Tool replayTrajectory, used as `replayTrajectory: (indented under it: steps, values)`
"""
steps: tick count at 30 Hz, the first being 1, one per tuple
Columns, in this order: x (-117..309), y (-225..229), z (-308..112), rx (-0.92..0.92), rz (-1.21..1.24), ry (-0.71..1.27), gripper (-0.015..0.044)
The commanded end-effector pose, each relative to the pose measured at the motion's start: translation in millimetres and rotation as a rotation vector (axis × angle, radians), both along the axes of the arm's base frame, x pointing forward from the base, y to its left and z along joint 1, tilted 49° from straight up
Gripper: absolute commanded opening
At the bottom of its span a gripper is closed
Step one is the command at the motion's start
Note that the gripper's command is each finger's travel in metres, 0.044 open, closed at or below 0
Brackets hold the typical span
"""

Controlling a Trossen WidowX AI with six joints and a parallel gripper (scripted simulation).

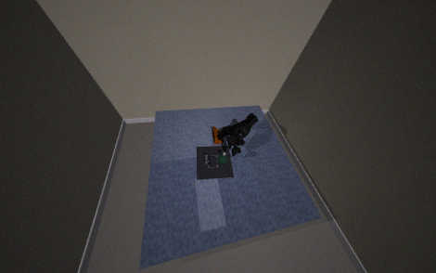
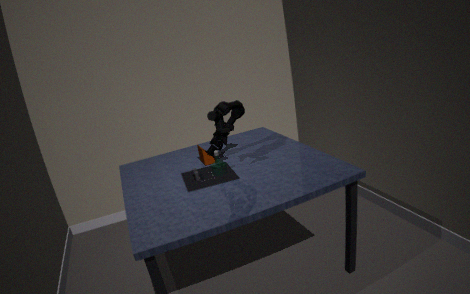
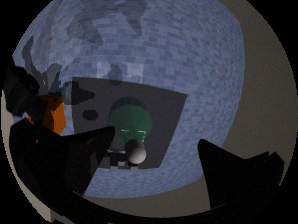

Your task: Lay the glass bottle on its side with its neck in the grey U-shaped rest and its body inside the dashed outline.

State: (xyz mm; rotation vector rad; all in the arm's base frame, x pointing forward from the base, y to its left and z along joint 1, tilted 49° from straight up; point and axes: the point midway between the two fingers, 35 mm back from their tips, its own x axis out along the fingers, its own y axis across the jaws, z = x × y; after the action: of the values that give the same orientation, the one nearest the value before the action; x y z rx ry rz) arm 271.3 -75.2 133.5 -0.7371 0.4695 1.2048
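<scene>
The upright green bottle (image 1: 223,159) (image 2: 219,166) (image 3: 130,120) and low grey rest (image 1: 206,159) (image 2: 196,175) (image 3: 121,164) obstruct low passage across the dark mat (image 1: 202,174) (image 2: 192,186) (image 3: 167,110); an orange block (image 1: 215,136) (image 2: 204,156) (image 3: 56,114) stands beside it. The opposite side offers open approach.

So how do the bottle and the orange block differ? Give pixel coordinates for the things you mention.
The bottle (image 1: 223,160) (image 2: 219,165) (image 3: 129,119) is green with a pale top; the block (image 1: 215,135) (image 2: 204,156) (image 3: 58,115) is plain orange. The bottle has a rounded body, while the block has flat faces. The bottle stands on the dark mat (image 1: 204,173) (image 2: 194,185) (image 3: 171,107); the block is off it. Neither is being held.
</scene>
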Motion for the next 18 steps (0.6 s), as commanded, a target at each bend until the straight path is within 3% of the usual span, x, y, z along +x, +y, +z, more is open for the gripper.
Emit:
replayTrajectory:
  steps: [1,11,18]
  values:
    - [-9.7,-12.5,-3.3,0.093,-0.103,-0.001,0.044]
    - [2.3,14.8,-27.2,0.082,0.202,0.288,0.044]
    - [2.2,14.4,-29.0,0.081,0.21,0.295,0.044]
